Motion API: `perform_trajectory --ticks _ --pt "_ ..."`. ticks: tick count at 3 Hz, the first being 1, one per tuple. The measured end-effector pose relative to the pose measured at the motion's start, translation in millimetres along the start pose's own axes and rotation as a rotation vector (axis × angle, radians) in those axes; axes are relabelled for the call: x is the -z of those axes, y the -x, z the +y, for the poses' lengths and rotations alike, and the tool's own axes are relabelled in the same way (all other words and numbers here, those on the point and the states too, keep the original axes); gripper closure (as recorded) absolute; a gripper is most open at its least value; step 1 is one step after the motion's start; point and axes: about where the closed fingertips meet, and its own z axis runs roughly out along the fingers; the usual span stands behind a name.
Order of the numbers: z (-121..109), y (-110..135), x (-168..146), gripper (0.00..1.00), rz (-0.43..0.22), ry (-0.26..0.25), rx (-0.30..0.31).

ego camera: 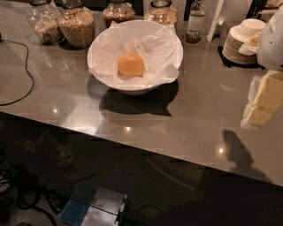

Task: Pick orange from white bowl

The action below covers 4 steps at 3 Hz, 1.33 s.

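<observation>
Well right of the white bowl (135, 90) hangs the gripper (261, 103), fully open; the orange (130, 65) sits mid-bowl on crumpled paper (161, 48); closing could snag paper or roll the fruit; a low approach could knock the rim.

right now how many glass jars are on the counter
4 glass jars, behind the white bowl: two at far left, two just past its rim; more may be off frame. The gripper is at the right edge.
</observation>
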Motion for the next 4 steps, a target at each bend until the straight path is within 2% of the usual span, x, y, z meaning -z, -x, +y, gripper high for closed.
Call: perform_trajectory --ticks 2,4 --pt "-42 62 -9 0.0 -0.13 0.0 0.075" --pt "-85 146 -38 0.0 -0.281 0.089 0.162"
